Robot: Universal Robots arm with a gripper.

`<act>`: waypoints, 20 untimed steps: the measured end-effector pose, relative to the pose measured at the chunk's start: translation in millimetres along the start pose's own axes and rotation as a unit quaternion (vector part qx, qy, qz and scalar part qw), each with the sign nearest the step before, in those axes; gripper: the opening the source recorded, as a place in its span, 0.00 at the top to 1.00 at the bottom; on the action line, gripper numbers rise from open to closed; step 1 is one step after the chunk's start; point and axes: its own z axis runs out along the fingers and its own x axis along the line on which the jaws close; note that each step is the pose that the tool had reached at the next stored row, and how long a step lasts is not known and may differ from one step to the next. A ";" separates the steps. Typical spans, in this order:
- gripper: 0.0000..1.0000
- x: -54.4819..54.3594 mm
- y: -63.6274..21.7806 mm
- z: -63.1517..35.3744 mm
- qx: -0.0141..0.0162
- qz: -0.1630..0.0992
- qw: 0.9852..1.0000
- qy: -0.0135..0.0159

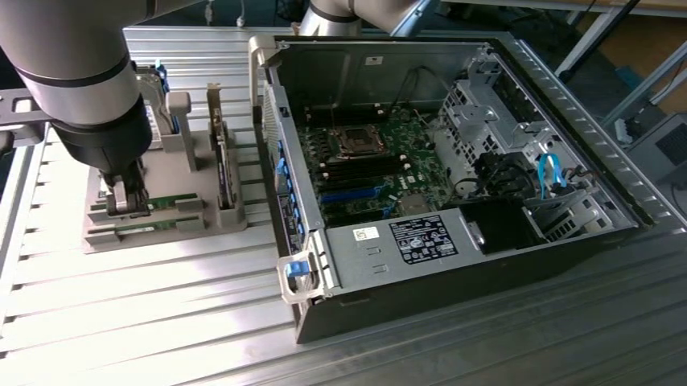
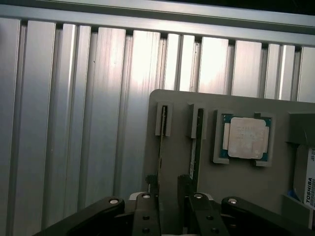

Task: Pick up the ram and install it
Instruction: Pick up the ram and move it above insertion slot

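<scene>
Pincer [image 2: 171,200] open, jaws apart, nothing gripped. I hang straight down over the grey holder [image 2: 181,123] at the exterior view's left. The ram [image 2: 161,147] stands on its long edge in a narrow slot of that holder, just under my fingertips [image 2: 145,201]. Edge-up so my jaws can close on its flat faces, I judge. A second stick [image 2: 197,140] stands parallel just beside it, on the side toward the processor chip [image 2: 244,137]. Can't tell which of the two sits exactly between my jaws. The chip lies flat in its own pocket, a hard drive [image 2: 307,182] beyond it. Each part seems to get a fitted recess, probably so it sits at a known spot. Holder rests on the slatted metal desk [image 1: 161,322]. Farther off, toward the exterior view's right, the computer case [image 1: 322,72] lies on its side, panel off, so the motherboard [image 1: 376,161] faces up and is reachable from above. Ram not lifted, not installed.
</scene>
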 end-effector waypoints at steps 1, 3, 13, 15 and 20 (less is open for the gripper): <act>0.70 0.0 0.0 0.0 0.000 0.000 1.000 0.000; 0.70 0.0 0.0 0.3 0.000 0.000 1.000 0.000; 0.70 0.4 -0.6 14.8 0.000 0.000 1.000 -0.001; 0.70 0.4 -0.8 16.9 0.000 0.000 1.000 -0.001; 0.70 0.5 -0.9 19.7 0.000 0.000 1.000 -0.001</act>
